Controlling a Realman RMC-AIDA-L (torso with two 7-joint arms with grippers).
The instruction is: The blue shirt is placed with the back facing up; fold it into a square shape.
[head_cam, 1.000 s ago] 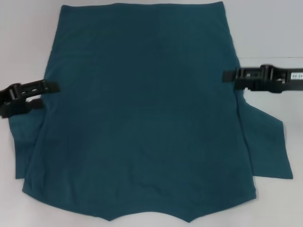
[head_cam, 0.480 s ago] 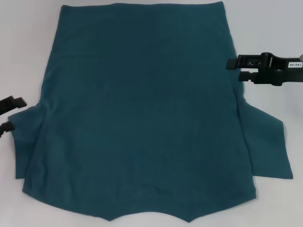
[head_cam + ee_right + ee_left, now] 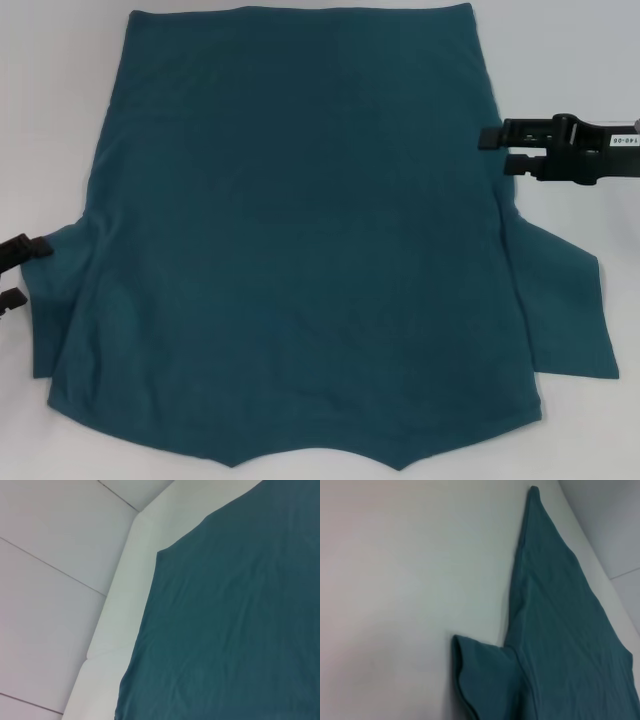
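White table [image 3: 60, 60], plain pale wall panels behind it in the right wrist view. The blue shirt [image 3: 300, 250] lies flat, back up, filling most of the tabletop — no fold made yet, both sleeves out to the sides, so I'd judge the task barely begun: sleeves/sides need turning in, then the length folded to get a square.

Right gripper [image 3: 492, 149] sits at the shirt's right edge, fingers apart w/ a wide gap, tips just over the cloth edge, nothing clamped; right sleeve [image 3: 565, 310] lies nearer the robot than this gripper.

Left gripper [image 3: 28, 270] is at the frame's left edge, fingers apart, empty, just beside the left sleeve [image 3: 480, 675].

Hidden/unclear: left arm mostly out of frame, lettering underneath — not visible. Neither wrist view shows its own fingers.
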